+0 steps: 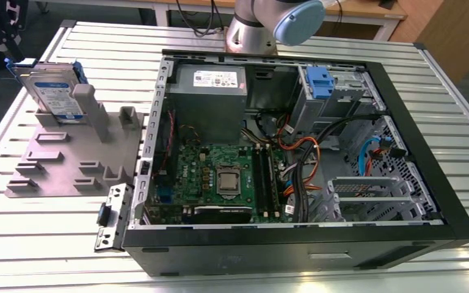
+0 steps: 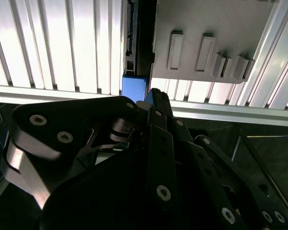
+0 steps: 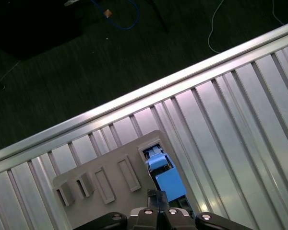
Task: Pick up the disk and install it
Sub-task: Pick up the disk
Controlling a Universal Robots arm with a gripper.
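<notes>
Disk [image 1: 55,91] stands on edge in a slot of the grey holder [image 1: 63,165], at the far corner of the slatted metal worktop [image 1: 71,244] on the exterior view's left. Its labelled face is turned toward the camera and its blue rails run up both sides. The gripper [image 2: 151,98] is poised at the disk's blue end. In the second wrist view its black linkage converges right beside the blue rail [image 2: 134,88], and in the first wrist view its tip [image 3: 158,195] sits just at the edge of the same blue piece [image 3: 165,179]. Whether the gripper is closed on the disk or merely next to it cannot be told.

In both wrist views the holder shows a row of small raised blocks [image 2: 230,64] [image 3: 77,189] beside the disk's slot. In the exterior view, an open black computer case [image 1: 300,244] lies on its side just next to the holder, well apart from the disk. Inside are a green motherboard [image 1: 218,177], a grey power supply [image 1: 210,85], orange and black cables [image 1: 300,152], and a metal drive cage with a blue latch [image 1: 320,82]. The arm's base [image 1: 255,30] rises behind the case.
</notes>
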